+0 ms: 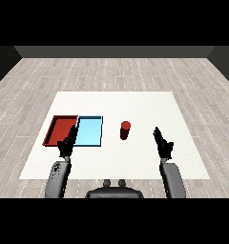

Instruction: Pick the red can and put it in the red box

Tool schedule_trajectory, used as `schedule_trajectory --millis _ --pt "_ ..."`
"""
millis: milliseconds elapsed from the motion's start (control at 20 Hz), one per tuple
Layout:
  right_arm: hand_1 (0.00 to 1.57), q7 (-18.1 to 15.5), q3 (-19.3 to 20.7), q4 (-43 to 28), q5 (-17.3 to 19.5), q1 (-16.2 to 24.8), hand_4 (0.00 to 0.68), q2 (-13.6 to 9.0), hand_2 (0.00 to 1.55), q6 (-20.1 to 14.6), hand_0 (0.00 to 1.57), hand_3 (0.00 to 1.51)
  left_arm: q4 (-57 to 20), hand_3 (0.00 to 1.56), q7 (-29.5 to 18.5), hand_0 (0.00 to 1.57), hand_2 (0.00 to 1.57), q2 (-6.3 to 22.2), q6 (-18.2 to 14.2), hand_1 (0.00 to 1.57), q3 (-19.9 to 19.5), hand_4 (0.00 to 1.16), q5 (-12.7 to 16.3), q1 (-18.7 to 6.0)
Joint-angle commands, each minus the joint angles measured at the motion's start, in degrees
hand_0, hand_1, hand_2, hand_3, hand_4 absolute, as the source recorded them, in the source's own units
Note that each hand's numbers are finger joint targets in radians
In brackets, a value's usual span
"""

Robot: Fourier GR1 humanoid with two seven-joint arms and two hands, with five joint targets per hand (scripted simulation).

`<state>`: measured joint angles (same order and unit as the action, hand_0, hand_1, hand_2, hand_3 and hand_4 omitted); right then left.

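A red can (125,130) stands upright on the white table (135,105), just right of the middle. The red tray (57,128) lies at the left, touching the light blue tray (90,131) on its right side. My right hand (162,144) hovers to the right of the can, a short gap away, fingers straight and holding nothing. My left hand (67,143) rests over the near edge where the two trays meet, fingers straight, also holding nothing.
Both grey forearms come in from the lower corners. The table's near edge runs just beyond my elbows. Grey wooden floor surrounds the table on all sides.
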<state>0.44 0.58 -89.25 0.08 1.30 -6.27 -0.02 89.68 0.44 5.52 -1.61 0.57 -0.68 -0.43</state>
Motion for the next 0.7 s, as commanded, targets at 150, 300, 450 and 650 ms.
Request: schedule_trajectory --millis 150,300,450,650 --pt "0.0 -0.1 0.2 5.4 2.6 -7.2 0.0 2.2 0.0 -2.2 0.0 0.0 0.3 0.0 -0.6 0.0 0.0 -0.4 0.0 0.0 -1.4 0.0 -0.8 0.7" --pt "0.0 -8.4 0.4 0.8 -2.9 -9.1 0.0 5.1 0.0 0.3 0.0 0.0 7.0 0.0 -12.1 0.0 0.0 -2.3 -0.7 0.0 -1.7 0.0 0.8 -0.8" --pt "0.0 -13.5 1.5 3.6 -5.1 -8.0 0.0 3.9 0.0 3.6 0.0 0.0 3.0 0.0 -20.5 0.0 0.0 -1.6 3.7 0.0 -3.5 0.0 4.1 2.3" --pt "0.0 -18.2 0.7 11.0 -3.0 -11.1 0.0 5.2 0.0 3.2 0.0 0.0 3.9 0.0 -19.5 0.0 0.0 -2.9 2.6 0.0 -2.6 0.0 3.4 1.6"
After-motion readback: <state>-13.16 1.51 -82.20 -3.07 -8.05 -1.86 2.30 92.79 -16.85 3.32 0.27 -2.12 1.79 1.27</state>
